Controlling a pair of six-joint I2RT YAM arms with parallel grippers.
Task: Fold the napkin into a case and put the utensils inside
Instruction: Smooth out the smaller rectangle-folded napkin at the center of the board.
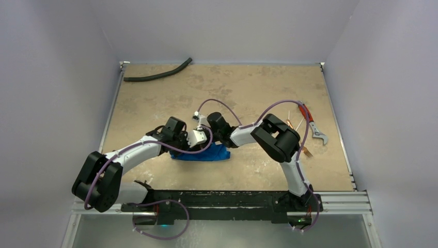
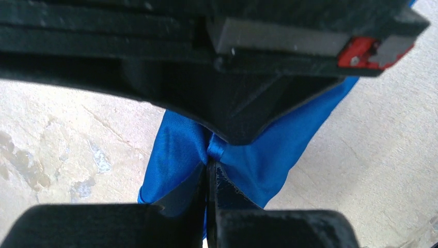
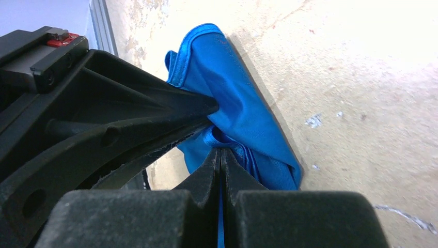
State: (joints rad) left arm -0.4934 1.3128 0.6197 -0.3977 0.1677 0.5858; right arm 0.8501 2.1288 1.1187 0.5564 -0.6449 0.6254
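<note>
Tabletop [image 1: 232, 88], near edge: left gripper [image 2: 209, 166] and right gripper [image 3: 221, 153] clenched on napkin [image 1: 206, 153], mid-fold; next, lay flat, then fetch utensils [image 1: 308, 151], right edge.

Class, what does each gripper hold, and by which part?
The left gripper and the right gripper each pinch a bunched fold of the blue napkin.

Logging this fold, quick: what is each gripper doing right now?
Left gripper: shut on the napkin.
Right gripper: shut on the napkin.

Right pincer [image 3: 221, 154] tight on napkin [image 3: 248, 111]
</note>
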